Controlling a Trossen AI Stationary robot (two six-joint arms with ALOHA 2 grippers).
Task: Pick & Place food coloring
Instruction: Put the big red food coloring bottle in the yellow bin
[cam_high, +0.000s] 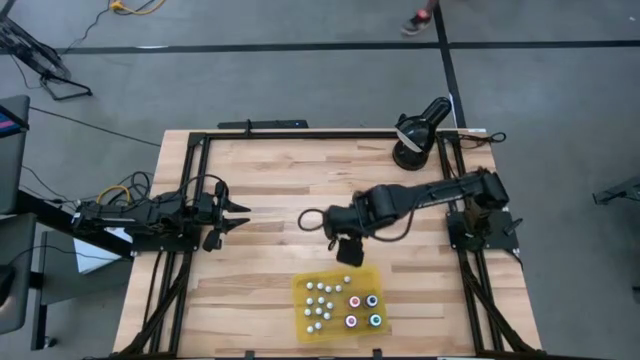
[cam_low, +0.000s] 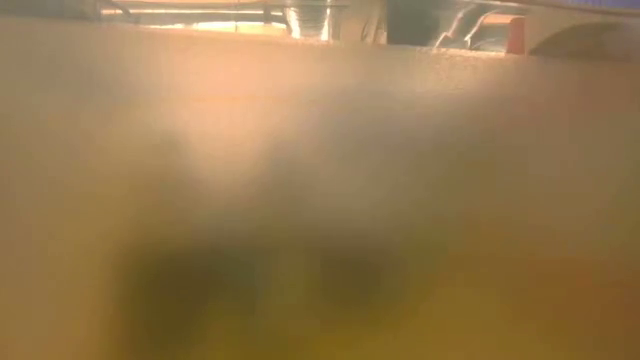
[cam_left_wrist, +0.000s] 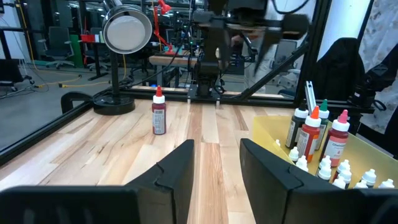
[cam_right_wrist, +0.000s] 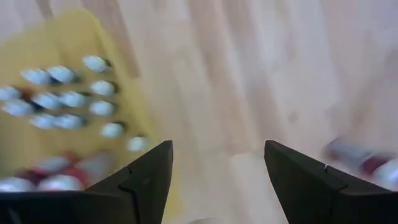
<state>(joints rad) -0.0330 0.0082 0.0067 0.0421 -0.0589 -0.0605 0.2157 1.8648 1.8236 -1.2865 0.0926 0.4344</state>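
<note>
A yellow tray (cam_high: 300, 285) near the table's near edge holds several food coloring bottles (cam_high: 318, 303), small white-capped ones and taller ones (cam_left_wrist: 311, 134) with coloured caps. One red bottle with a red cap (cam_left_wrist: 159, 113) stands on its base on the bare wood, apart from the tray. It shows blurred in the right wrist view (cam_right_wrist: 364, 160). My right gripper (cam_high: 347, 252) hangs open, pointing down, just beyond the tray's far edge (cam_right_wrist: 68, 31), with only wood between its fingers (cam_right_wrist: 217, 149). My left gripper (cam_high: 240, 215) waits open at the table's left side (cam_left_wrist: 216, 146).
A black desk lamp (cam_high: 415, 140) stands at the table's far right corner (cam_left_wrist: 124, 34). Black frame rails (cam_high: 190, 180) run along the table's edges. The low view shows only a blurred yellow-brown surface. Bare wood lies between the two grippers.
</note>
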